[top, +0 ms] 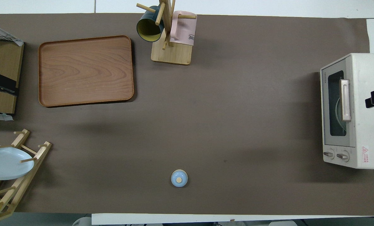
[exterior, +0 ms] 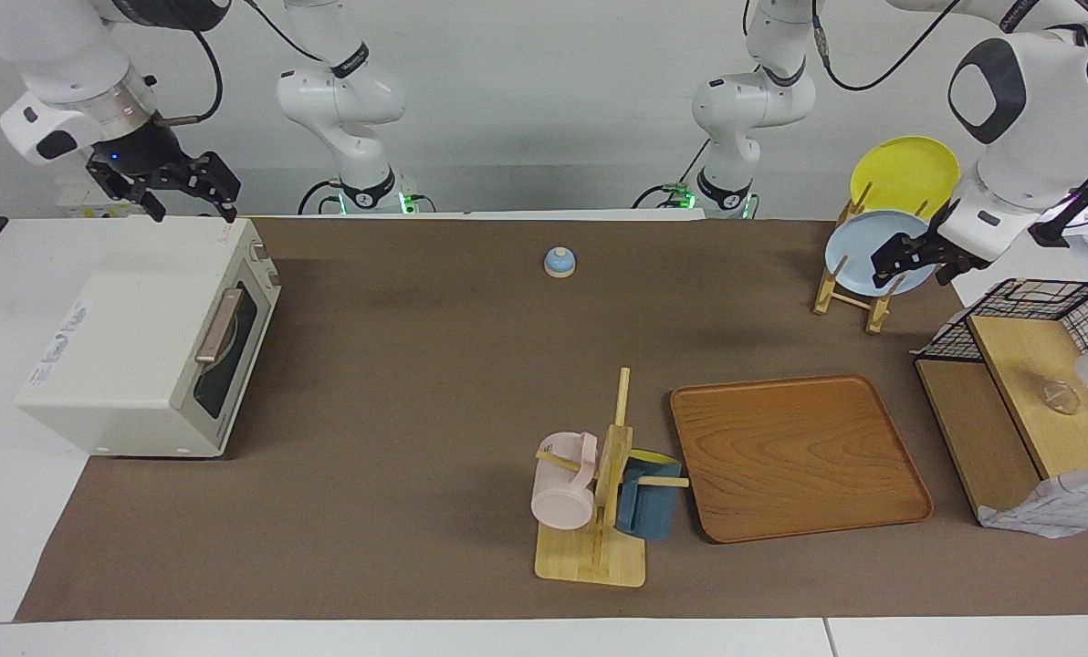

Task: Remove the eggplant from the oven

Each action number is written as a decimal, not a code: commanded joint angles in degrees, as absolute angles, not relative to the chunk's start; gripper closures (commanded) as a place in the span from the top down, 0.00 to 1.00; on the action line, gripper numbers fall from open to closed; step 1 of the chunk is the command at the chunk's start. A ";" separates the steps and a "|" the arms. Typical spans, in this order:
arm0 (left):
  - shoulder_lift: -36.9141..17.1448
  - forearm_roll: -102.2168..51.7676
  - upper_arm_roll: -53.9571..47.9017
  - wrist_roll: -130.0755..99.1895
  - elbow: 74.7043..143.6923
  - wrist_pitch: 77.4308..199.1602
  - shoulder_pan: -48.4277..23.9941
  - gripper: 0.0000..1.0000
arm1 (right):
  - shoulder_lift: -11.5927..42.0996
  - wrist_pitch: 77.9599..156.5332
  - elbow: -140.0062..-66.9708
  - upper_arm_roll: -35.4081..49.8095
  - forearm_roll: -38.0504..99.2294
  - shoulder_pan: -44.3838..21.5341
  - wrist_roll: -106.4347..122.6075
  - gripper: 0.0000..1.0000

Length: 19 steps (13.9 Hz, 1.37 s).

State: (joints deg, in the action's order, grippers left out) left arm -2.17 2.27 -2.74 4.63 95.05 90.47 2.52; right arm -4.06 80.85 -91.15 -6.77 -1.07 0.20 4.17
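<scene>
Oven (exterior: 147,351) at frame left, door closed; right gripper (exterior: 193,196) spread above its top; left gripper (exterior: 914,260) spread by the wooden shelf (exterior: 850,292), upper right

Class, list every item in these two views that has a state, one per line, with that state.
oven: door shut
eggplant: not visible
pink mug: hung on the mug tree
blue mug: hung on the mug tree
wooden tray: lying flat
blue plate: upright in rack
right claw: open, above oven
left claw: by the wooden shelf
</scene>
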 commanded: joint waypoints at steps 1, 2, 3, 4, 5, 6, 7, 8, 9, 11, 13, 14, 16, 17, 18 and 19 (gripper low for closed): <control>-1.23 1.67 -2.99 4.75 95.54 89.91 3.08 1.00 | -5.01 81.74 -92.29 -6.59 -0.62 0.44 5.62 1.00; -1.23 1.67 -2.99 4.75 95.54 89.91 3.08 1.00 | -5.01 81.65 -92.29 -6.50 -0.62 0.61 5.54 1.00; -1.23 1.67 -2.99 4.83 95.54 89.91 3.08 1.00 | -5.01 81.65 -92.37 -6.24 -0.70 1.05 5.45 1.00; -1.23 1.67 -2.99 4.75 95.54 89.91 3.08 1.00 | -5.18 81.74 -92.55 -6.24 -0.79 0.79 5.36 1.00; -1.23 1.67 -2.99 4.75 95.54 89.91 3.08 1.00 | -5.36 82.35 -92.81 -6.24 -0.79 0.70 5.54 1.00; -1.23 1.67 -2.99 4.75 95.54 89.91 3.08 1.00 | -5.54 82.88 -93.25 -6.24 -0.70 0.53 5.97 1.00; -1.23 1.67 -2.99 4.75 95.54 89.91 3.08 1.00 | -5.62 83.23 -93.43 -6.15 -0.36 0.53 8.24 0.99; -1.23 1.67 -2.99 4.75 95.54 89.91 3.08 1.00 | -5.89 85.41 -94.82 -5.98 -0.35 0.35 9.83 0.70; -1.23 1.67 -2.99 4.75 95.54 89.91 3.08 1.00 | -7.37 89.26 -98.23 -5.89 -0.35 -0.87 9.93 0.39; -1.23 1.67 -2.99 4.75 95.54 89.91 3.08 1.00 | -9.05 98.13 -105.88 -5.89 -0.35 -1.67 9.93 0.03; -1.23 1.67 -2.99 4.83 95.54 89.91 3.08 1.00 | -6.78 101.06 -107.22 -5.89 -0.96 -1.67 9.58 0.00; -1.23 1.67 -2.99 4.75 95.45 89.91 3.08 1.00 | -4.94 101.94 -107.40 -5.89 -3.14 -1.50 9.49 0.00; -1.23 1.67 -2.99 4.75 95.54 89.91 3.08 1.00 | -2.21 102.74 -107.58 -5.89 -8.07 -1.58 9.14 0.00; -1.23 1.67 -2.99 4.75 95.54 89.91 3.08 1.00 | -1.33 103.01 -108.19 -5.89 -9.48 -1.41 8.71 0.00; -1.23 1.67 -2.99 4.75 95.54 89.91 3.08 1.00 | -0.80 104.23 -108.80 -5.89 -11.06 -0.97 8.79 0.00; -1.23 1.67 -2.99 4.75 95.54 89.91 3.08 1.00 | -0.70 105.46 -110.46 -5.89 -12.03 -0.88 8.79 0.00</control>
